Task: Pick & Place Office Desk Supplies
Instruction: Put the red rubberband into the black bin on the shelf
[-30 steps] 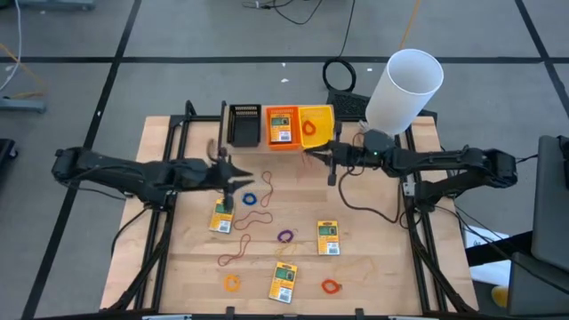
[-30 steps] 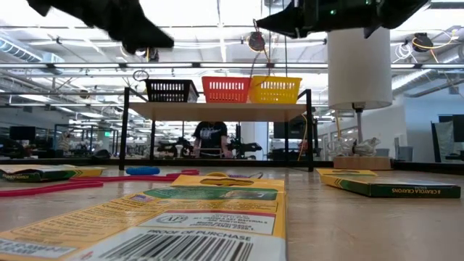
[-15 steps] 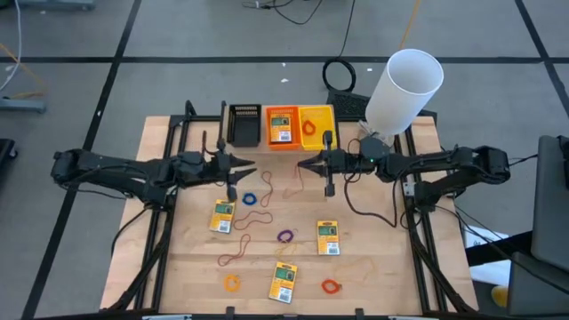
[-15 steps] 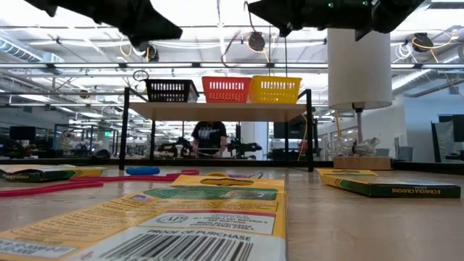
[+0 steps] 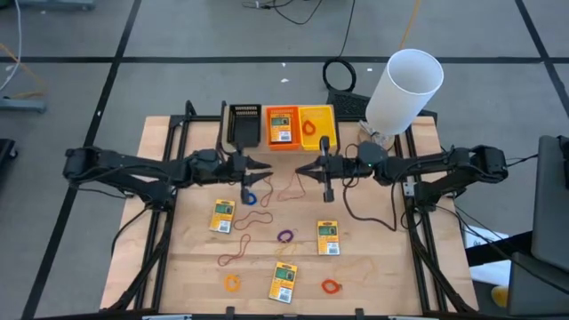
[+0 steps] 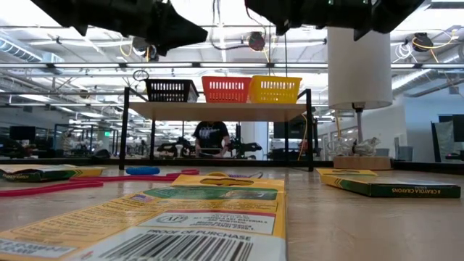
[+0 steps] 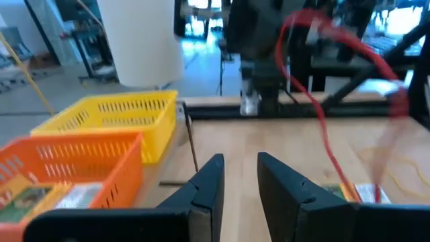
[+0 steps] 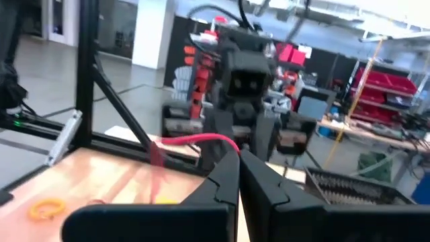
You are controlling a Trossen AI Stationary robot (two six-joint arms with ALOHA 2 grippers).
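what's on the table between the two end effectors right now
High view: between the left end effector and the right end effector, a red rubber band on the table, with another hanging from the right gripper.

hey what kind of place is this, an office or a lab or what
Most likely a robotics lab or workshop, not an office: a wooden table on a metal frame with two arms, a concrete floor with trailing cables, and long rows of workbenches behind.
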